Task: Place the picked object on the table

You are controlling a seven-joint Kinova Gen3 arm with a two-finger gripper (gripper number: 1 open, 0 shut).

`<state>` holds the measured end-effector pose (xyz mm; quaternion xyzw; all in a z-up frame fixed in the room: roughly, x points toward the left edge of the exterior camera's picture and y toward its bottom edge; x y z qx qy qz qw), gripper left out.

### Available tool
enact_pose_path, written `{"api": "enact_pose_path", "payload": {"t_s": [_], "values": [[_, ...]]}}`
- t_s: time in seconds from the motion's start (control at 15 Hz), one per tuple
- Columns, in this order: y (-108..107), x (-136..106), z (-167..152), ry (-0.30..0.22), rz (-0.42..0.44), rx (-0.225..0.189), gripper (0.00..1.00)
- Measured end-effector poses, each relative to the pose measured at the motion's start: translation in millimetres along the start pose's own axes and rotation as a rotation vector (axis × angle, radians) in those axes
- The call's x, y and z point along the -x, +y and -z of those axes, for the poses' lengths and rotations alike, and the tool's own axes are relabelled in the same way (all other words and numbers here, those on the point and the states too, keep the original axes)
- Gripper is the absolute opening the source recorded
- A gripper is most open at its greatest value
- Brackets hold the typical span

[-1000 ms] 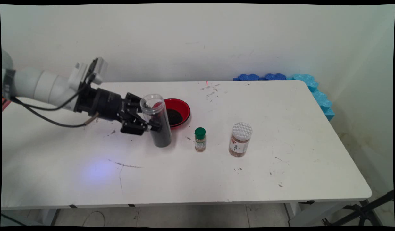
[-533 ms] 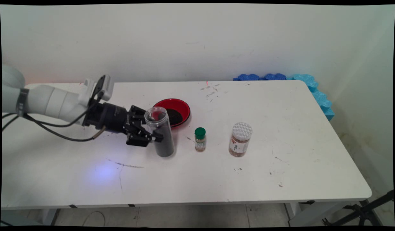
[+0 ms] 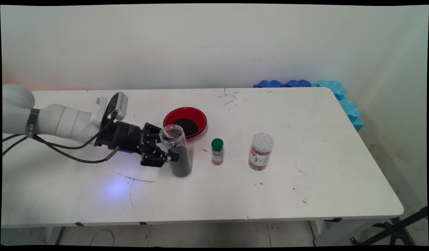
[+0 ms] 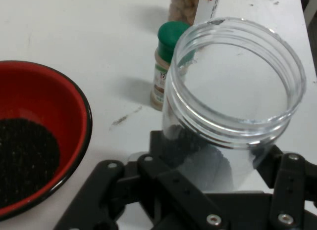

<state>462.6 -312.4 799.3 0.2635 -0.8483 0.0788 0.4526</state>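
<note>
Clear jar gripped, prob. grounded, near bowl rim

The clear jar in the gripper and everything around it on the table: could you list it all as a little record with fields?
gripper: shut on the clear jar, gripping it from the side
clear jar: open-topped, upright, partly filled with dark grains
red bowl: just behind the jar, dark grains inside
green-capped bottle: upright, right of the jar, apart from it
white-capped jar: upright, farther right, brownish contents
table: white, scuffed
blue foam: at the table's far right corner
</note>
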Motion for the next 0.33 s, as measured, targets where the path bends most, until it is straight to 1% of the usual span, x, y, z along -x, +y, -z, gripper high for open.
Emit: {"api": "enact_pose_path", "payload": {"t_s": [0.07,0.13,0.33], "values": [[0.1,1.2,-1.0,0.002,0.0,0.0,0.0],[0.1,1.8,-1.6,0.004,-0.001,0.0,1.0],[0.2,3.8,-3.0,0.01,-0.008,0.002,1.0]]}}
